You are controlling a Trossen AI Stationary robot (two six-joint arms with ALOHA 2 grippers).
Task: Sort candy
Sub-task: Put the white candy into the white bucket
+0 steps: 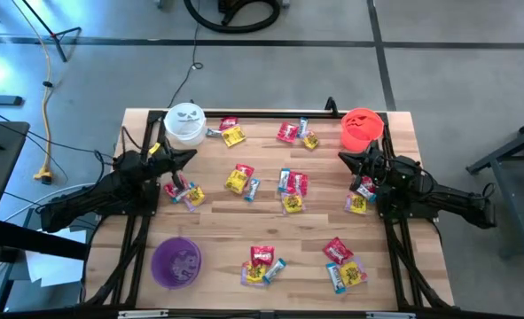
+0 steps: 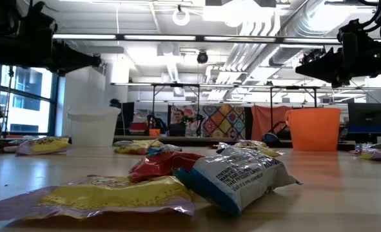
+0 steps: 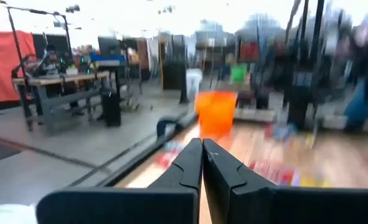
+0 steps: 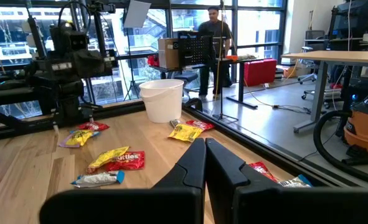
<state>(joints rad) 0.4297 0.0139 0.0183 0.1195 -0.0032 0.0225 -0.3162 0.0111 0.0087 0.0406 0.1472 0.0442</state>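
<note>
Many small wrapped candy pieces in red, yellow and light blue lie scattered flat on the wooden table (image 1: 217,221), for instance a middle cluster (image 1: 290,188) and packets close to the low camera (image 2: 232,174). My left gripper (image 1: 189,156) hovers above the table beside the white bucket (image 1: 184,124), over a few sweets (image 1: 182,191); its fingers are shut on nothing (image 3: 202,152). My right gripper (image 1: 343,158) hovers just in front of the orange bucket (image 1: 362,128), also shut and empty (image 4: 205,149). Both are raised well clear of the table in the low view.
A purple bucket (image 1: 175,262) stands near the table's near-left corner. White bucket (image 4: 162,99) and orange bucket (image 3: 216,112) stand at the far corners. More candy lies at the near edge (image 1: 262,264) and near right (image 1: 346,266). A person stands in the room beyond (image 4: 213,31).
</note>
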